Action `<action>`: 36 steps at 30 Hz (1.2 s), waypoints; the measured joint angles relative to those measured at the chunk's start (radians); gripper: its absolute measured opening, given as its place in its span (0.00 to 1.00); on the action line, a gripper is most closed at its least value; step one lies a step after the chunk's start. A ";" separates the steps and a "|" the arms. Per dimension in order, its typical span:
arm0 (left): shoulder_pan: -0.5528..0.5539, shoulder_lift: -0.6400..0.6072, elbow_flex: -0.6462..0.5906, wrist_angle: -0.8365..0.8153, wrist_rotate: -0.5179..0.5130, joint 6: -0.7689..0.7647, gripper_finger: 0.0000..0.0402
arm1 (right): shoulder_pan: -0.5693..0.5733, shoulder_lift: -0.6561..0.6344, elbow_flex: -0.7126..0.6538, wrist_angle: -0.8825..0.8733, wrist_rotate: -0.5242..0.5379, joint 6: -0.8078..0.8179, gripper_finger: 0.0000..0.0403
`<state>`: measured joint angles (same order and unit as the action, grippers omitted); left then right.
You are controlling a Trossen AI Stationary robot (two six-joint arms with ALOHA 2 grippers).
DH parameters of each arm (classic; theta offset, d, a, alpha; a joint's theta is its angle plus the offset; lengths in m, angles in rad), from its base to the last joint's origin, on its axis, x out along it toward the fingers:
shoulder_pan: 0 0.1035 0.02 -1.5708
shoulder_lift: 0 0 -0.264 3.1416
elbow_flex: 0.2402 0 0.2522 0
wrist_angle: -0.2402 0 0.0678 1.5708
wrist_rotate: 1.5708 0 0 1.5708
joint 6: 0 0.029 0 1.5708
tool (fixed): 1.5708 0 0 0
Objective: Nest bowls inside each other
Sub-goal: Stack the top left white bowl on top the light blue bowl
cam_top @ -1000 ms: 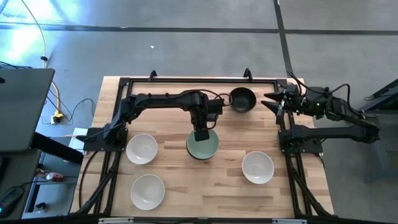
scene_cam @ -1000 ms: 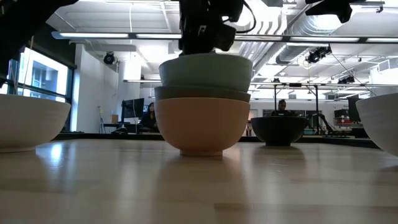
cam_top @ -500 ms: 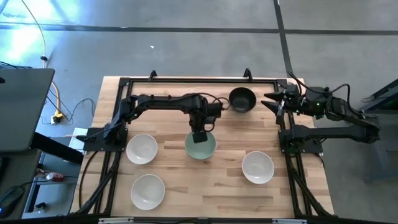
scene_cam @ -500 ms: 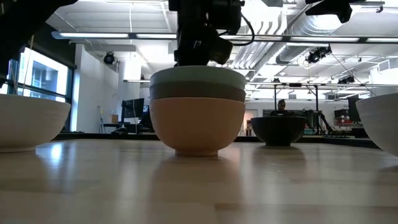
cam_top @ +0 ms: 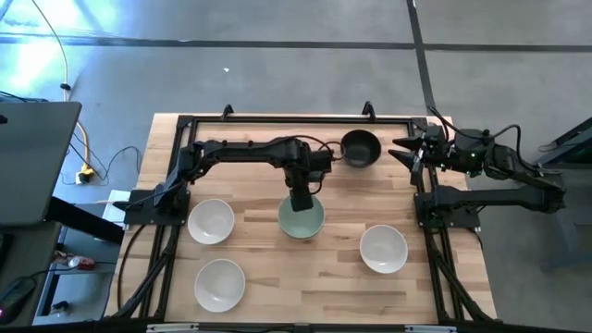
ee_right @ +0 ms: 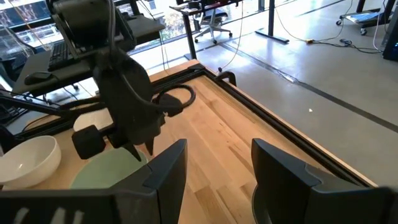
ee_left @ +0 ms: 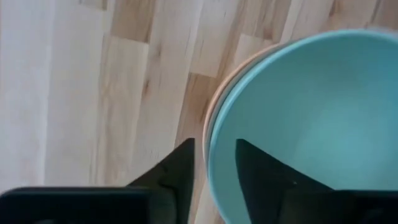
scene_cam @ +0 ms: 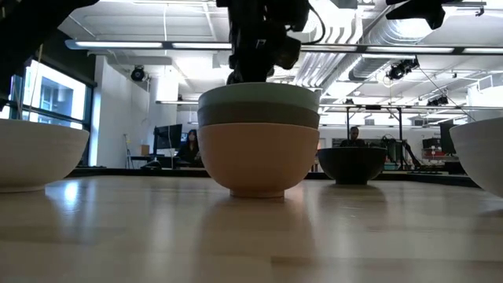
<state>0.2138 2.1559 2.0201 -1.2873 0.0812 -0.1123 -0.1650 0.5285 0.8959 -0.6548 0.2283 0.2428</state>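
Table centre: smooth pale mint green bowl (scene_cam: 258,94) nested over a grey-taupe bowl (scene_cam: 258,116) inside a peach-orange bowl (scene_cam: 258,159). The left gripper (ee_left: 214,163) straddles the mint rim, fingers slightly spread. The right gripper (cam_top: 400,151) waits, spread, far right beside the black bowl (cam_top: 361,148).

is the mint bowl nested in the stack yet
Yes: the mint bowl sits level inside the grey bowl, itself in the peach bowl.

No text, label, brand, number or sign can be read in any view
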 joint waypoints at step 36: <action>0.028 -0.532 -0.569 -0.251 -0.042 0.117 0.33 | 0.000 0.002 0.000 -0.067 -0.058 0.012 0.43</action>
<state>0.2422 1.6235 1.4508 -1.5384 0.0394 0.0045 -0.1647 0.5304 0.8959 -0.7213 0.1701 0.2550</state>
